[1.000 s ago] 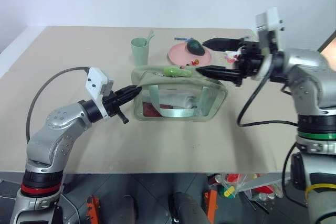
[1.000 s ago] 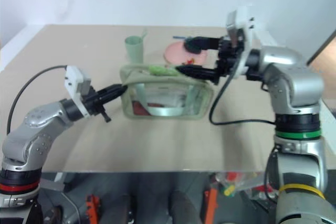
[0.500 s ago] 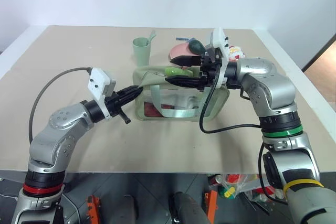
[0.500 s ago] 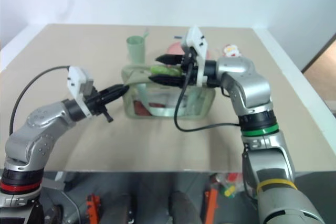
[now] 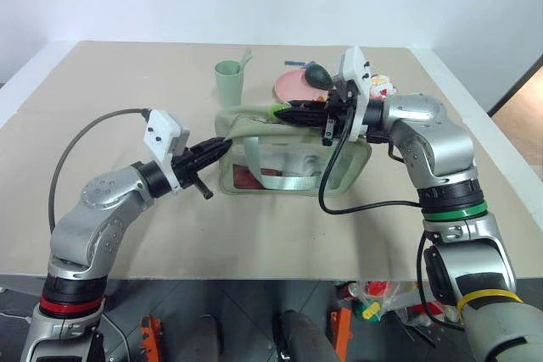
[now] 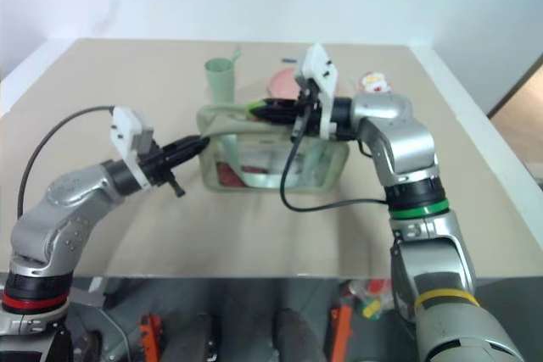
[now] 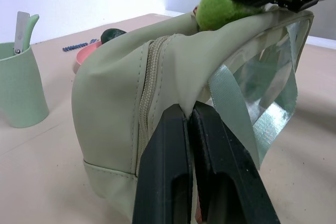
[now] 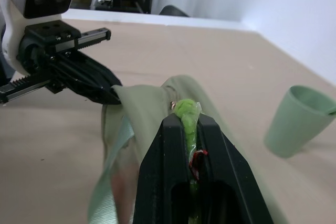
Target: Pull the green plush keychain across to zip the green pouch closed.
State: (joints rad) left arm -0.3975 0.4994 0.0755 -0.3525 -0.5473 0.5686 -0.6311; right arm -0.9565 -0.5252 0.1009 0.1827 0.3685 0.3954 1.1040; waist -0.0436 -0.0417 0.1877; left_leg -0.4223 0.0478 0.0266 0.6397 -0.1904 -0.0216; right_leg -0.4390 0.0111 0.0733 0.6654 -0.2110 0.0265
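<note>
1. Green fabric made up the green pouch, which stood upright near the middle of the tan table. It had a see-through front panel and a green strap hanging across that panel.
2. The green plush keychain sat on top of the pouch, along the zipper line, toward the pouch's left half.
3. The right gripper reached in from the right side, level with the pouch top. Its two black fingers were squeezed tight on the fuzzy keychain, and a bit of lime fluff stuck out past the tips.
4. The left gripper came in from the left side. Its fingers were pressed together on the fabric at the left end of the pouch, beside the end of the zipper.
5. A pale green cup stood behind the pouch, toward the left, with something thin sticking up out of it.
6. A pink plate lay behind the pouch, toward the right, and a dark green toy rested on it.
7. A small red and white thing lay on the table just past the right arm. It was too small to tell what it was.
</note>
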